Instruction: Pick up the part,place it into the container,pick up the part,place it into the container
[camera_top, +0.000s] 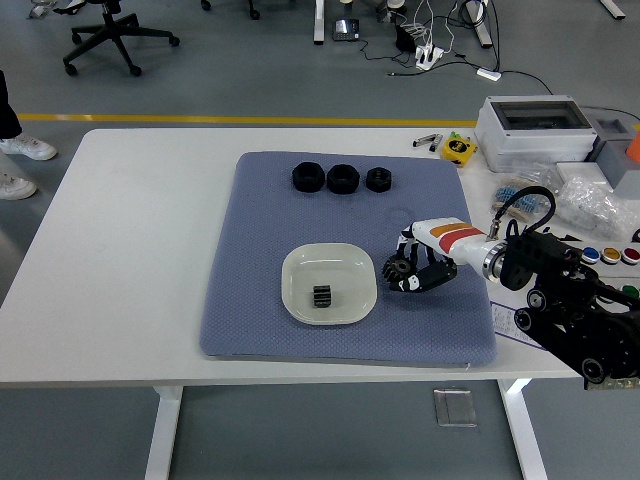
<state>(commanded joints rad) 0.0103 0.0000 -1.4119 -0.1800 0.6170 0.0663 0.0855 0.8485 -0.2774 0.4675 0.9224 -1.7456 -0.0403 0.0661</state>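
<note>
Gear clasped in right hand, just beside the dish

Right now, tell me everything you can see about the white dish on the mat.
The white dish is a shallow, rounded-square bowl, glossy like ceramic or plastic. It sits flat on the blue-grey mat, near its front middle. One small black gear lies inside, toward its front. The right robot hand, gripping another gear, is just beside its right rim.

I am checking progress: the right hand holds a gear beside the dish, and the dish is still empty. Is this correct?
Not quite. The dish is not empty: the head view shows one small black gear already in it. The right hand does hold a gear beside it.
</note>
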